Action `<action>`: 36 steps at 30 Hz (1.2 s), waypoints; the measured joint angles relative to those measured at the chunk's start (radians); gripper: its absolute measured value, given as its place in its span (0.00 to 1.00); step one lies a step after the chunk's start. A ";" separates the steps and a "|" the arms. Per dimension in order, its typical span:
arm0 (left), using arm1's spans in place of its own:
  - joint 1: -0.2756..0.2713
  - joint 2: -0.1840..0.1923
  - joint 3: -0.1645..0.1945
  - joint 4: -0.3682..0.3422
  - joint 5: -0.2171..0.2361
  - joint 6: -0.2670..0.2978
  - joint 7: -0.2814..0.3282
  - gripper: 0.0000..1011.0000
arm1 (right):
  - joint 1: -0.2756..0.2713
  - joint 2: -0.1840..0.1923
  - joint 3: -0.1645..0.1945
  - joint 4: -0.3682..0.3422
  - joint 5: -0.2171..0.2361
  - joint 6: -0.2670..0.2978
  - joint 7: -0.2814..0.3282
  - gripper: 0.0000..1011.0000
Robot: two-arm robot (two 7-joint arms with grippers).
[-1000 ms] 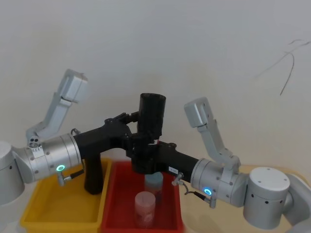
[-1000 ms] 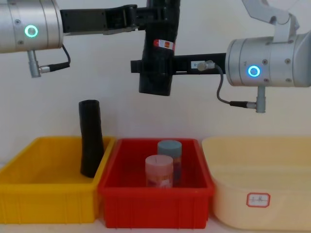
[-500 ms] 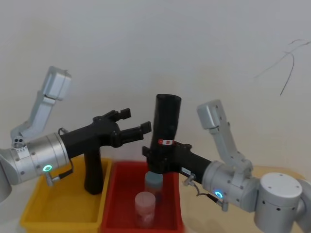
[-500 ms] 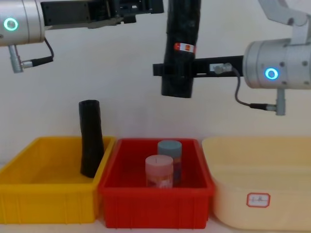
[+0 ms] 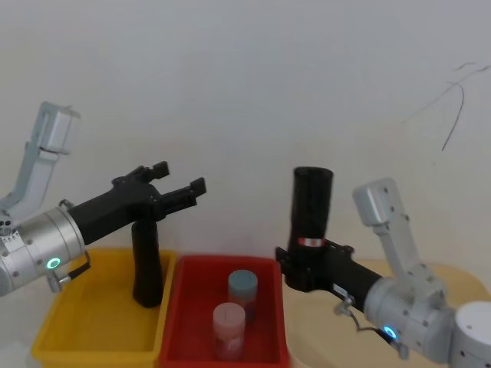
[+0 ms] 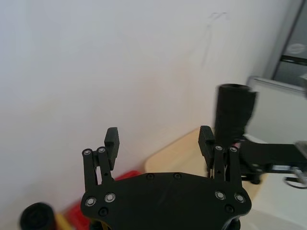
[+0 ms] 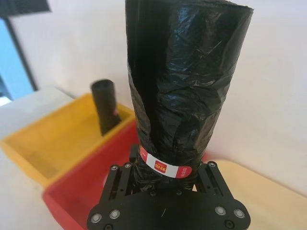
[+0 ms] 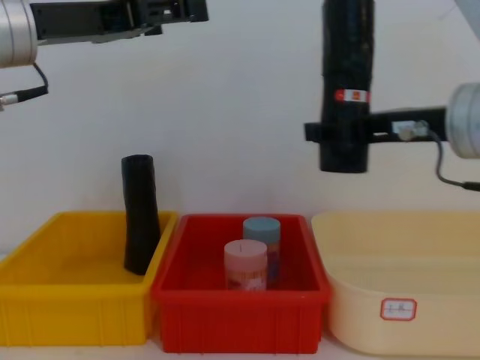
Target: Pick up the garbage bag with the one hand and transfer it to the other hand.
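White wall as backdrop; three bins in a row beneath.

Item 1: garbage bag (image 5: 311, 211) (image 7: 184, 86) (image 8: 346, 75) (image 6: 233, 112). Thick black roll of crinkled plastic with a red-and-white label band. It is upright in the air, high above the left edge of the cream tub (image 8: 352, 315), close to the red bin (image 8: 240, 319).

Item 2: right end effector (image 5: 307, 264) (image 7: 165, 175) (image 8: 345, 135). Black, on a silver arm with a blue ring. Its fingers are clamped on the lower part of the roll, at and just under the label.

Item 3: left end effector (image 5: 180, 178) (image 6: 159, 139) (image 8: 176, 11). Black, on a silver arm with a green ring. Fingers spread apart, nothing between them. It is raised over the yellow bin (image 8: 75, 315) and well apart from the roll.

Item 4: plain black roll (image 5: 146, 264) (image 8: 140, 214) (image 7: 106, 108). Stands slightly tilted at the yellow bin's right edge.

Item 5: red bin, middle of the row. It holds a blue-grey cylinder (image 8: 262, 229) at the back and a pink cylinder (image 8: 245, 262) in front of it, the two very close together.

Item 6: cream tub, right end of the row, with a small red-bordered tag (image 8: 399, 308) on its front wall.
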 joint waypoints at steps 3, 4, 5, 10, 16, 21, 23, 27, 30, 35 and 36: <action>0.008 0.002 -0.006 -0.007 0.007 0.000 0.029 0.99 | -0.032 0.020 0.014 -0.026 -0.011 0.005 -0.027 0.52; 0.013 0.004 -0.011 -0.012 0.011 -0.001 0.047 0.99 | -0.038 0.024 0.018 -0.031 -0.013 0.006 -0.031 0.52; 0.016 0.004 -0.013 -0.014 0.015 -0.001 0.057 0.99 | -0.053 0.032 0.024 -0.039 -0.018 0.007 -0.042 0.52; 0.034 0.007 -0.025 -0.029 0.033 0.000 0.128 0.99 | -0.084 0.049 0.039 -0.055 -0.027 0.012 -0.062 0.52; 0.050 0.008 -0.035 -0.042 0.057 0.005 0.205 0.99 | -0.110 0.064 0.051 -0.065 -0.034 0.014 -0.076 0.61; 0.064 0.008 -0.044 -0.050 0.079 0.012 0.267 0.99 | -0.126 0.072 0.058 -0.070 -0.038 0.015 -0.084 0.75; 0.067 0.008 -0.046 -0.051 0.083 0.014 0.280 0.99 | -0.129 0.074 0.060 -0.072 -0.039 0.016 -0.085 0.80; 0.074 0.008 -0.051 -0.054 0.095 0.017 0.311 0.99 | -0.135 0.078 0.063 -0.074 -0.041 0.016 -0.089 0.90; 0.077 0.008 -0.053 -0.056 0.101 0.020 0.326 0.99 | -0.139 0.080 0.065 -0.076 -0.042 0.016 -0.091 0.98; 0.080 0.008 -0.056 -0.058 0.107 0.021 0.343 0.99 | -0.144 0.082 0.067 -0.077 -0.043 0.017 -0.093 0.99; 0.081 0.008 -0.056 -0.058 0.109 0.022 0.348 0.99 | -0.144 0.083 0.068 -0.077 -0.044 0.017 -0.094 0.99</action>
